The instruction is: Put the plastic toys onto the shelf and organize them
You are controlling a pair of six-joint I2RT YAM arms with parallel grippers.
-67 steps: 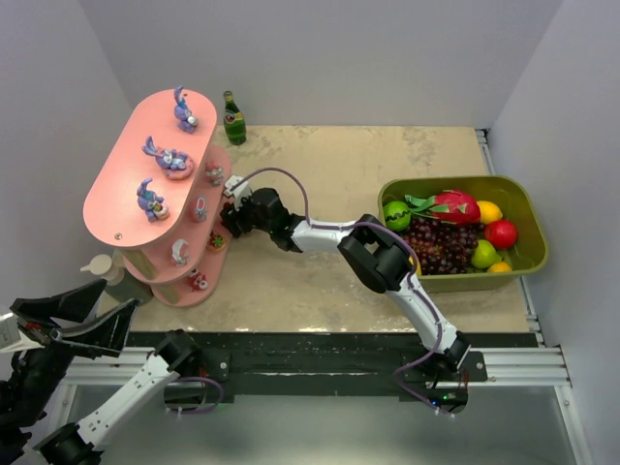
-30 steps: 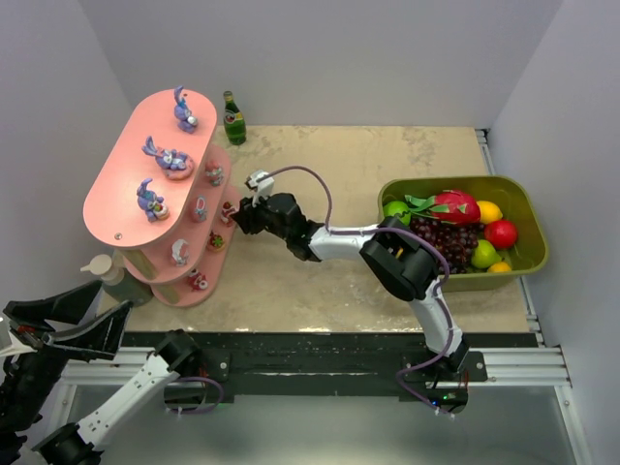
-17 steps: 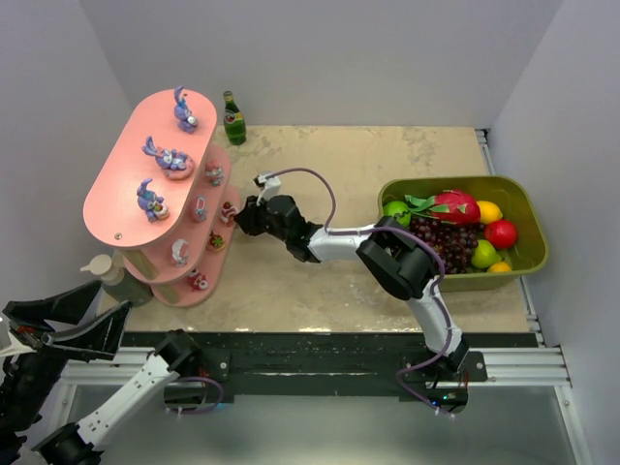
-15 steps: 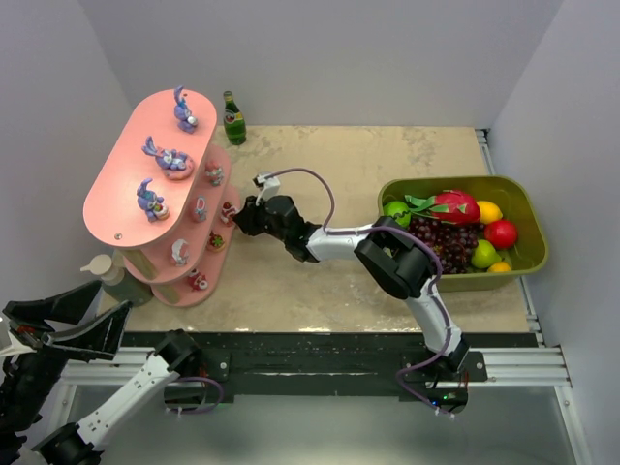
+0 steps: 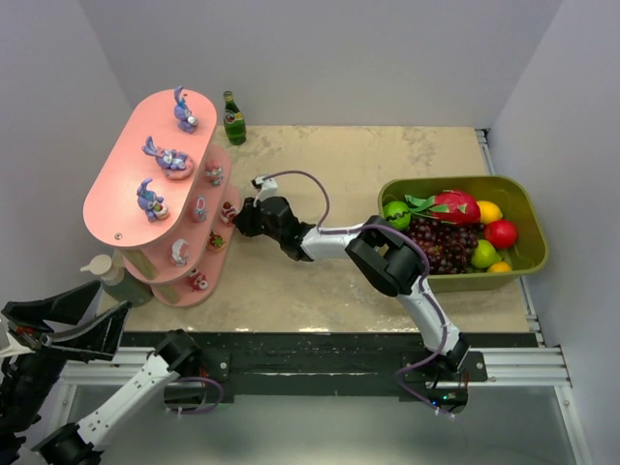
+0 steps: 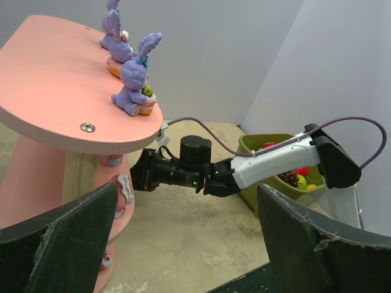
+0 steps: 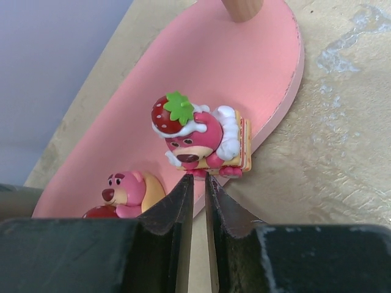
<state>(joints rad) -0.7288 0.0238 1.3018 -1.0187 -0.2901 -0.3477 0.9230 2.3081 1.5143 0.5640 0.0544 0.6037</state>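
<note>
Right gripper (image 7: pixel 197 183) touched a strawberry bear toy (image 7: pixel 201 141) on the shelf (image 7: pixel 244 67) rim
Jaws nearly closed, seemingly holding nothing, at the toy's six o'clock; a careless pull back could drag it off

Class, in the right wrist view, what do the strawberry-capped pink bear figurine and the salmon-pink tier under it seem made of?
Strawberry-capped pink bear figurine: likely moulded plastic, slightly glossy; soft highlights on smooth rounded forms.
Salmon-pink oval shelf tier: probably painted board, matte; flat even colour, no visible grain.
</note>
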